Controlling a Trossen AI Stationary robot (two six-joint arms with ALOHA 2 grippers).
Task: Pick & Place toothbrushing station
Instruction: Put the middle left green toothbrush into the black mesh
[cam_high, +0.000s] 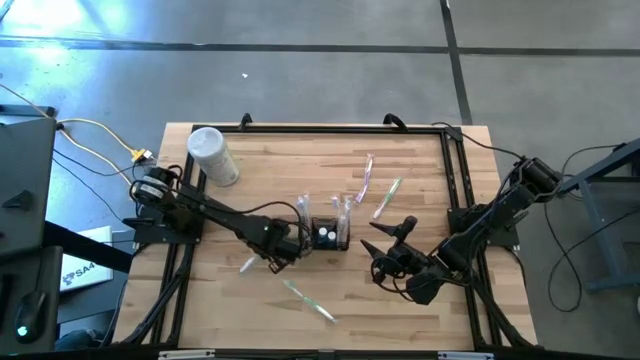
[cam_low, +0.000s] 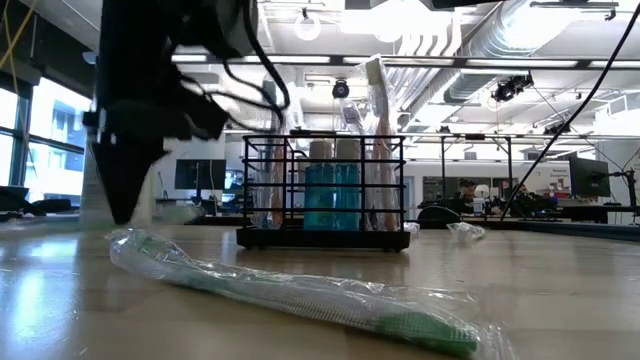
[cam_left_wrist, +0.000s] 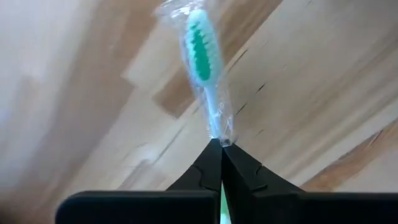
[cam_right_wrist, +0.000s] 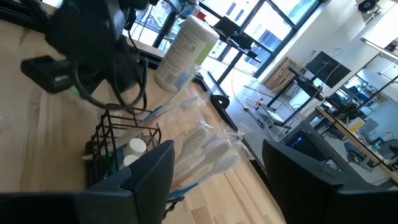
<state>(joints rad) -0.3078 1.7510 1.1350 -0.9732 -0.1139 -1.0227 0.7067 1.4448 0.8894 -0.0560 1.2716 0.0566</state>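
Observation:
The toothbrushing station (cam_high: 326, 235), a small black wire caddy with wrapped toothbrushes and two small white-capped bottles of blue liquid standing in it, sits mid-table; the low view shows the caddy (cam_low: 325, 190) too. Just left of it my left gripper (cam_high: 272, 257) points down, shut on a clear-wrapped toothbrush with green bristles (cam_left_wrist: 201, 50). My right gripper (cam_high: 385, 250) waits open to the caddy's right, nothing between its fingers (cam_right_wrist: 149, 177). My left gripper pinches the wrapped toothbrush between its two fingertips, on the thin neck below the bristle head (cam_left_wrist: 217, 132), wrapper and all. The fingers come from above, pointing down. The head end sticks out beyond the fingertips over the wood; whether it is clear of the table I cannot tell.
Another wrapped toothbrush (cam_high: 308, 300) lies near the front edge, large in the low view (cam_low: 300, 295). Two more (cam_high: 367, 178) (cam_high: 388, 197) lie behind the caddy on the right. A white lidded cylinder (cam_high: 213, 157) stands at the far left. A black frame (cam_high: 455, 180) edges the table.

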